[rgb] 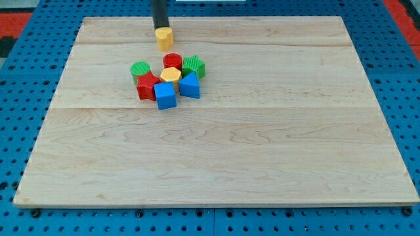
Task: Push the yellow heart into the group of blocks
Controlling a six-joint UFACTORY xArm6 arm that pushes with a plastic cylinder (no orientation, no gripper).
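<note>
Pushing toward the view's bottom: your tip (160,29), a bare rod with no pincer to spread, touches the yellow heart (164,39), group of blocks (168,80) just beyond.

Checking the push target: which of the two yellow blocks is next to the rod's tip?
The yellow heart, alone above the cluster, right below my tip; the other yellow block sits inside the group.

Even, bright light falls from overhead on the pale wooden counter (262,144), with no glare. The blocks cast only short, soft shadows close to their bases. Focus is fairly sharp throughout, though fine detail is coarse, and the edges stay straight.
</note>
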